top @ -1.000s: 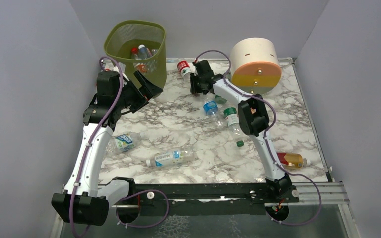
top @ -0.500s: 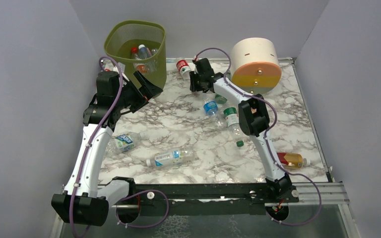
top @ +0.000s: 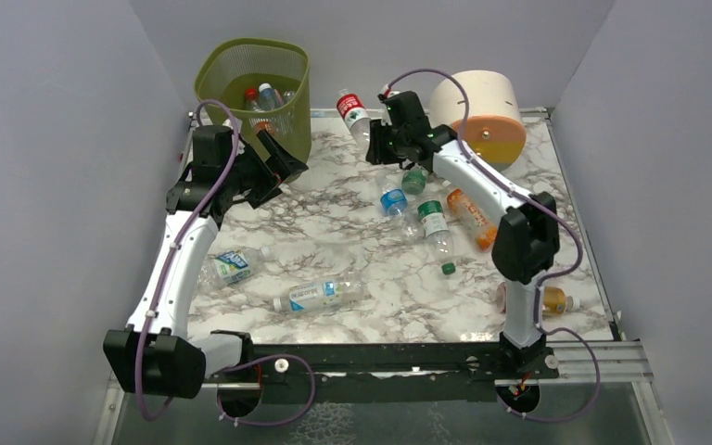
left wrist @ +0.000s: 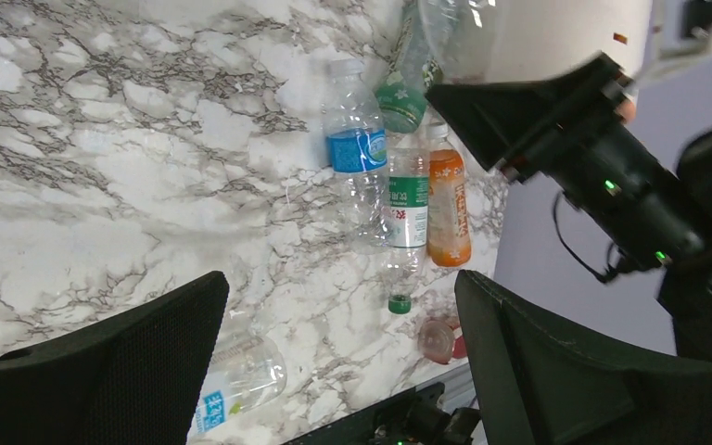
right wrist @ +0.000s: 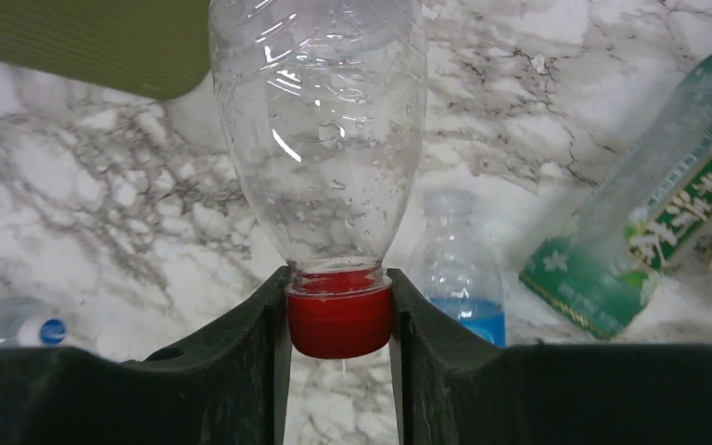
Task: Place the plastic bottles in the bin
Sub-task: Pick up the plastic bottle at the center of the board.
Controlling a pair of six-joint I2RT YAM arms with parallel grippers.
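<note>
1. Lifted off the marble table [top: 334, 232] since a second ago, the red-capped bottle [right wrist: 320, 139] hangs near the bin [top: 292, 130], on its right side.
2. Right gripper [right wrist: 338, 320] pinches its cap; left gripper [left wrist: 341, 311] stands spread, empty.
3. Carrying, I judge; next: hand over to the left gripper.

Plain lavender-grey panels are boxing everything in: the left wall [top: 46, 185], the back wall [top: 371, 37] and the right wall [top: 677, 185]. The white marble-patterned tabletop [top: 334, 241] with grey veining is sitting under soft, even light. An aluminium rail [top: 603, 357] is running along its near edge, by the right corner.
</note>
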